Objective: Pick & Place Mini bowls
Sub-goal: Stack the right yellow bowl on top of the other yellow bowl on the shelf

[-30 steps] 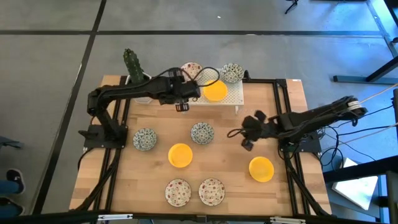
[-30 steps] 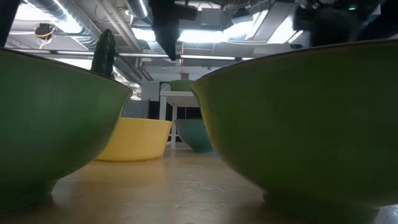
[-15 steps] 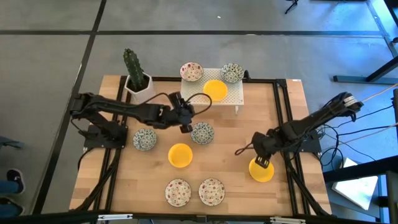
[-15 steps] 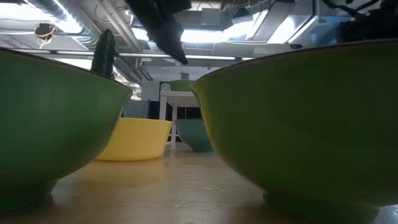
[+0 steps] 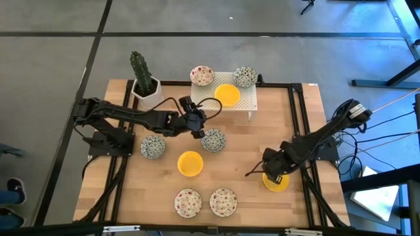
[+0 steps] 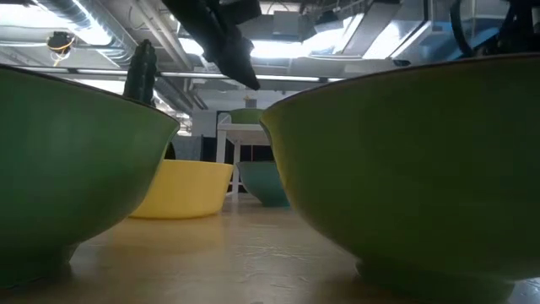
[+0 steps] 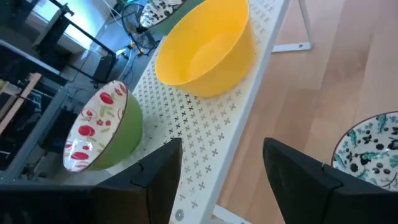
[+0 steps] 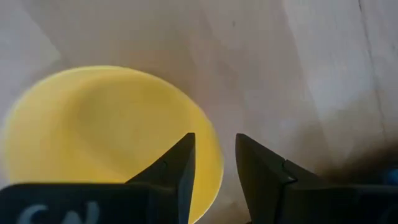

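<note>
My right end effector (image 8: 214, 171) hangs low over the rim of a plain yellow round mini bowl (image 5: 276, 179) at the right of the wooden tabletop (image 5: 249, 196), its fingers (image 8: 267, 171) parted, one on each side of the rim, nothing pinched that I can see. My left end effector (image 7: 221, 171) is partly open and empty, poised above the grey-green patterned white bowl (image 5: 213, 139) at mid-table. Just beyond it I see the white perforated rectangular stand (image 7: 211, 124) carrying another yellow bowl (image 7: 208, 50), a red-speckled bowl (image 7: 102, 134) and a patterned one (image 5: 245, 77). More bowls sit along the near side, and a potted cactus (image 5: 142, 77) stands at the far left corner.
</note>
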